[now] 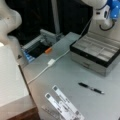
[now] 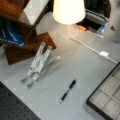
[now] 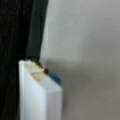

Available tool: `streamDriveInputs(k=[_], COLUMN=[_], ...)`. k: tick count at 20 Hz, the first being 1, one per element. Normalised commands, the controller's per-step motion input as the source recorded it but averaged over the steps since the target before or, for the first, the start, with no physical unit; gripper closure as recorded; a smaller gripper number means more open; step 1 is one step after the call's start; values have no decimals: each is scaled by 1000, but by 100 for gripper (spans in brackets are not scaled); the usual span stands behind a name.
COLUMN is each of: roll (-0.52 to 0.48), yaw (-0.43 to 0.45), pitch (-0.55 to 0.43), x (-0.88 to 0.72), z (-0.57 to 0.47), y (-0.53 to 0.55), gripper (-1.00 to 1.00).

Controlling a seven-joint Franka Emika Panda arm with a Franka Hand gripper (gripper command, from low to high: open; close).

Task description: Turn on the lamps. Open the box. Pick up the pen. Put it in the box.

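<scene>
I see my arm's white wrist with its blue fitting at a front view's top right, raised high. The end effector points off to the right of it, holding nothing. In the wrist view one white finger fills the lower left; its partner isn't visible to me.

no legible text, labels or numbers anywhere
</scene>
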Motion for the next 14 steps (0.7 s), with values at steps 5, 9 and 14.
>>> streamDriveInputs(k=[5,9,14], roll=[69,11,-80], yaw=[-35,49,151], pitch=[174,212,229], x=[-136,-60,19], z=[21,22,67], y=[-236,-342,-393], gripper=[-100,-100,-100])
